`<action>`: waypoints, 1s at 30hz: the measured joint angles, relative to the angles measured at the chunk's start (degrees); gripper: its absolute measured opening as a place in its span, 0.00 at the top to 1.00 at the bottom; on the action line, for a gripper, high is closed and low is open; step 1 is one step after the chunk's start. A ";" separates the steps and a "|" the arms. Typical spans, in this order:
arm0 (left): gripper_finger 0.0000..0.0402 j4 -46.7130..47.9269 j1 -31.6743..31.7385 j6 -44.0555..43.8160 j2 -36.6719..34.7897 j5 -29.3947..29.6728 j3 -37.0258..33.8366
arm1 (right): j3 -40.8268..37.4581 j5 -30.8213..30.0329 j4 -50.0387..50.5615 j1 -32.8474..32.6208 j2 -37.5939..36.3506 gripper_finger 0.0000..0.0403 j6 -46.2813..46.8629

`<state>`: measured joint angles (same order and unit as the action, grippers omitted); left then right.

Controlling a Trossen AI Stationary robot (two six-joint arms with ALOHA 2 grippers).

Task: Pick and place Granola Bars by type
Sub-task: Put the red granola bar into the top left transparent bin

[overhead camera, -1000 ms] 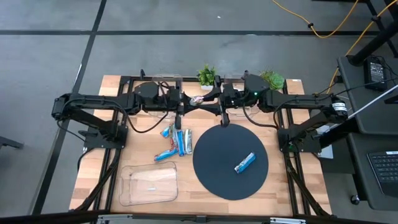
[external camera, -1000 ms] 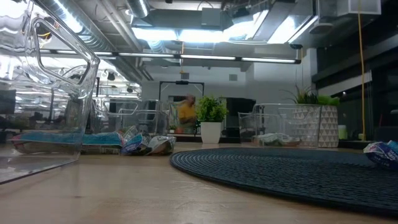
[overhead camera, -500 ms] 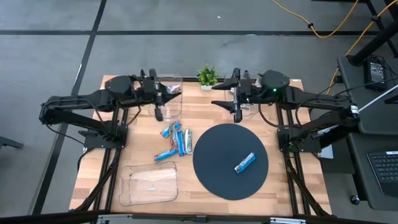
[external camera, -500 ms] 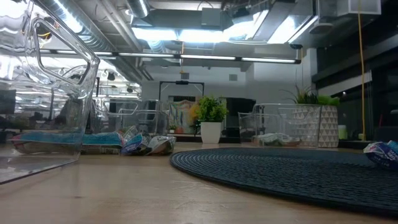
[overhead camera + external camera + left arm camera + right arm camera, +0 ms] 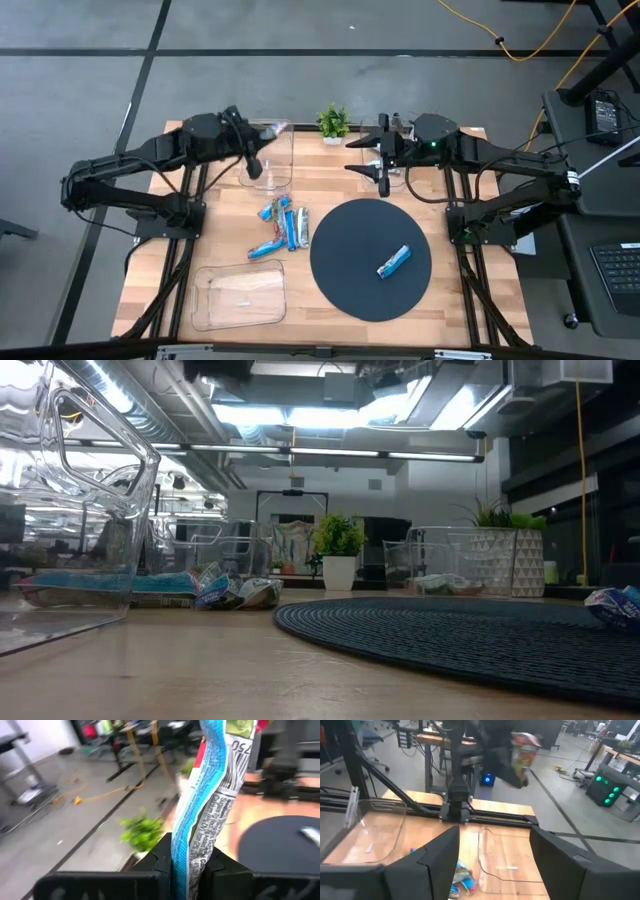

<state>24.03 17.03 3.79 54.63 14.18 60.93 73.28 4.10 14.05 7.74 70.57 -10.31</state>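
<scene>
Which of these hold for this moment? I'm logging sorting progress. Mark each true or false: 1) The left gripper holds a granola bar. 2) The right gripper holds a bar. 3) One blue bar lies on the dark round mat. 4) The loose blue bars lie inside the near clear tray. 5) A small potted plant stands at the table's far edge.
1) True: the left gripper is shut on a granola bar.
2) False: the right gripper is open, nothing between its fingers.
3) True: a blue bar lies on the dark round mat.
4) False: the loose blue bars lie on bare wood, outside the near clear tray.
5) True: the potted plant stands there.
</scene>
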 joint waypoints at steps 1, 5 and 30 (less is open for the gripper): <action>0.93 0.22 1.86 -0.01 0.00 -0.67 0.00 | 0.00 0.00 0.22 0.28 0.00 0.40 -0.61; 0.93 0.11 10.25 -0.30 0.75 -6.85 0.00 | 0.00 -0.02 1.15 1.11 0.00 0.40 -2.87; 0.92 13.82 20.64 -16.19 24.13 -15.22 0.00 | 0.00 -0.07 17.62 2.28 -0.11 0.40 -6.64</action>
<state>37.85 37.67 -12.40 78.76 -1.04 60.93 73.28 4.03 31.67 10.02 70.46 -16.96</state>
